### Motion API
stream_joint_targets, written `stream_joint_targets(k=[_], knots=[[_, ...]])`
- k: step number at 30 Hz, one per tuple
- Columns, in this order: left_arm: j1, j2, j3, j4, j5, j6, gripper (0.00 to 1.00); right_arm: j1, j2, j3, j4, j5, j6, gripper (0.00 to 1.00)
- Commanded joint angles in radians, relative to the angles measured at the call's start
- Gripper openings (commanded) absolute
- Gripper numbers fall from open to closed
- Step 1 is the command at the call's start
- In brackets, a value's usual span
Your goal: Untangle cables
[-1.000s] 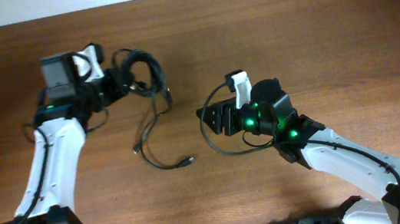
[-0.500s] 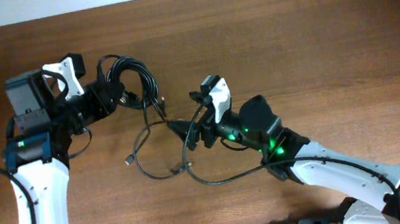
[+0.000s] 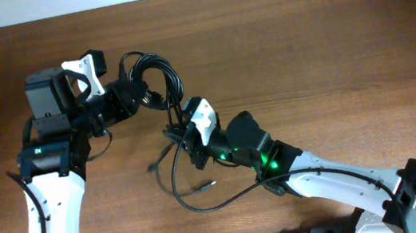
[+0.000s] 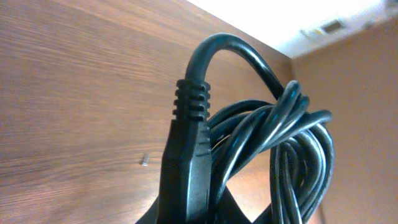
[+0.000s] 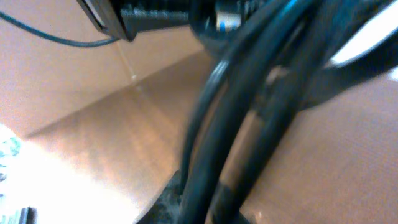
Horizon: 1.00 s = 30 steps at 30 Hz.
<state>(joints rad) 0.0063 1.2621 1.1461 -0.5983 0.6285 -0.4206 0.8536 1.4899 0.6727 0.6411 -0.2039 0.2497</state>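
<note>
The table (image 3: 344,50) under me is flat brown wood with a fine lengthwise grain. My arms are smooth white shells over black joints, the left arm (image 3: 49,206) rising along the left side and the right arm (image 3: 338,184) reaching in from the lower right. The cables (image 3: 163,68) are thin, glossy, round black cords, wound into a loose oval bundle near the upper left of the table, lifted off the wood. My left claw (image 3: 131,94) is closed on that bundle at its left side; in my left wrist view a moulded plug (image 4: 186,155) with a ribbed rubber collar stands up close, strands twisted like rope behind it. My right claw (image 3: 180,132) is clamped shut just below the bundle, on the strands hanging from it, which blur past my right wrist view. Below, one slack cord (image 3: 204,207) curves over the wood, ending in a small metal tip (image 3: 204,187).
</note>
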Motion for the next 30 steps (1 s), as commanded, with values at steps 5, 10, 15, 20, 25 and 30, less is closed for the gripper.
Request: stream_joint_targets(k=[5, 10, 15, 20, 25, 30], knots=[[0.000, -0.019, 0.014, 0.010, -0.275, 0.003, 0.00, 0.008, -0.018, 0.014, -0.028, -0.303, 0.199, 0.04], [0.000, -0.019, 0.014, -0.025, -0.278, 0.080, 0.00, -0.060, -0.048, 0.014, 0.221, -0.365, 0.381, 0.04], [0.000, -0.018, 0.014, -0.045, -0.275, 0.082, 0.00, -0.200, -0.048, 0.014, 0.413, -0.343, 0.575, 0.04], [-0.038, -0.018, 0.014, -0.051, -0.253, 0.106, 0.00, -0.260, -0.047, 0.014, 0.436, -0.145, 0.798, 0.04], [-0.091, -0.006, 0.012, -0.054, -0.259, 0.108, 0.00, -0.264, -0.047, 0.014, 0.538, -0.093, 0.804, 0.04], [-0.183, 0.057, 0.012, -0.051, -0.255, 0.081, 0.00, -0.263, -0.045, 0.058, 0.462, -0.027, 0.452, 0.04]])
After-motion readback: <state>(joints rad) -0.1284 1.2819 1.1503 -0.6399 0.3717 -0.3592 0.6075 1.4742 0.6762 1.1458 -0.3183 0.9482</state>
